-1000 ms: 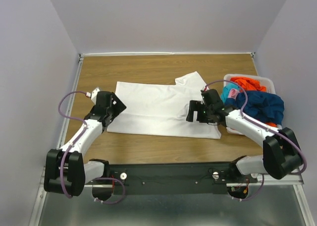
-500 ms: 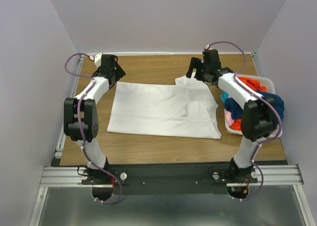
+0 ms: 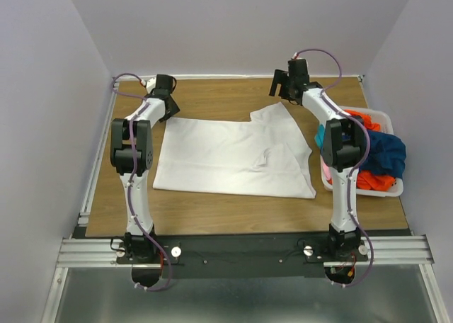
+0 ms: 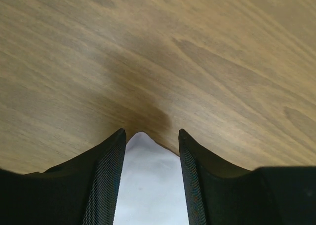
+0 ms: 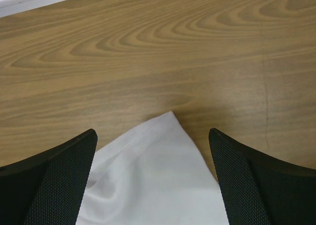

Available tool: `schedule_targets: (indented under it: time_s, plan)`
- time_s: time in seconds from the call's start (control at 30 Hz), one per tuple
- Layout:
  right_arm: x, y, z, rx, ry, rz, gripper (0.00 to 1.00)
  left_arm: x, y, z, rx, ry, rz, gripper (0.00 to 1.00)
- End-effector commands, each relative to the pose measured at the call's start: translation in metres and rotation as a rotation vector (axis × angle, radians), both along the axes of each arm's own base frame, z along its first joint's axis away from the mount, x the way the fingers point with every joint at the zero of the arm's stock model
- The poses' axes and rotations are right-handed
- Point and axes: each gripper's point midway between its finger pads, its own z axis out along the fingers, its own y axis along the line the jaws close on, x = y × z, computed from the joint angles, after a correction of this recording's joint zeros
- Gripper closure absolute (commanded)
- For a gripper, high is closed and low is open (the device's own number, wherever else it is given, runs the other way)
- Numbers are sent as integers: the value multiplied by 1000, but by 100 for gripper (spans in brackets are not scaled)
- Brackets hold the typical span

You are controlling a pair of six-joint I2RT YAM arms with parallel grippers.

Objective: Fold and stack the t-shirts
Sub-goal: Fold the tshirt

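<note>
A plain white t-shirt lies spread flat on the wooden table, with a small crease near its right side. My left gripper is at the shirt's far left corner. In the left wrist view the gripper is open, and the white corner lies between its fingers. My right gripper is at the shirt's far right sleeve tip. In the right wrist view it is wide open over the white cloth tip. Orange, dark blue and pink shirts lie bunched in the bin.
A white plastic bin stands at the table's right edge, holding the coloured shirts and a teal cloth. Grey walls close in the table on the left, back and right. Both arms stretch far out along the shirt's sides.
Both arms have reached from the near side of the shirt out to its far corners. The shirt has not moved.
</note>
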Motion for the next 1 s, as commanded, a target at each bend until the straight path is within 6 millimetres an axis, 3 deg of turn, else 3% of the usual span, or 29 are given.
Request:
schedule_targets:
  time_s: [0.0, 0.03, 0.07, 0.23, 0.27, 0.33, 0.5, 0.53, 0.63, 0.7, 0.83, 0.97]
  plan:
    - [18, -4, -27, -74, 9, 6, 0, -4, 4, -15, 18, 51, 8, 49]
    - [26, -4, -25, -80, -8, 8, 0, -5, 4, -17, 20, 56, 9, 51]
    - [28, -5, -40, -89, 9, 9, 0, -6, 4, -20, 19, 63, 8, 53]
    - [34, -1, -61, -84, 27, 22, 1, -13, 2, -29, 10, 88, -3, 77]
    - [32, -2, -67, -85, 39, 24, 2, -15, 2, -31, 9, 91, -7, 87]
    - [29, -1, -72, -89, 53, 29, 5, -16, 0, -30, 9, 91, -14, 98]
    - [4, -9, -89, -115, 119, 27, 19, -25, -2, -22, 20, 76, -28, 100]
    - [3, -10, -85, -124, 115, 32, 22, -26, -2, -20, 23, 72, -32, 100]
    - [-3, -11, -87, -133, 127, 52, 42, -24, -4, -10, 23, 46, -39, 100]
    - [-4, -9, -80, -133, 120, 62, 65, -22, -6, 0, 30, 24, -43, 100]
    - [-6, -7, -64, -132, 97, 80, 92, -22, -10, 16, 34, -15, -47, 100]
    - [-15, -4, -41, -129, 72, 98, 99, -24, -16, 38, 27, -72, -57, 100]
